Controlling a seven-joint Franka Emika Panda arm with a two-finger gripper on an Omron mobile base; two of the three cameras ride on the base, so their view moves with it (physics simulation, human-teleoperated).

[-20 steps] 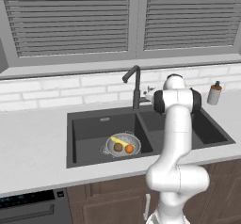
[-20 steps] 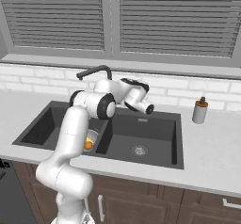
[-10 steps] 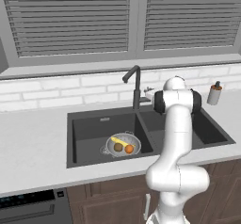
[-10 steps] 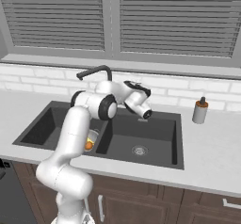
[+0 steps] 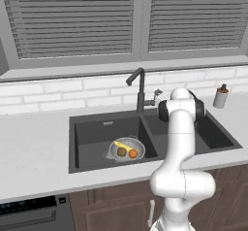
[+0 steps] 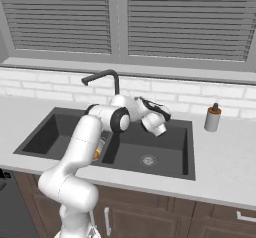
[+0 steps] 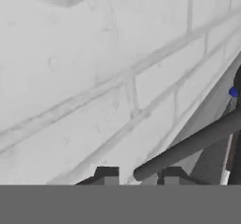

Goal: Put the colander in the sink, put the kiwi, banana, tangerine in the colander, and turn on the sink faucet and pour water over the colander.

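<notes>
The sink faucet's lever is seen slanting up to the right, its near end between the gripper's 2 open fingertips.

The sink is dark grey, the colander shiny silver, holding a yellow banana, brown kiwi and orange tangerine. The wall is white brick.
</notes>
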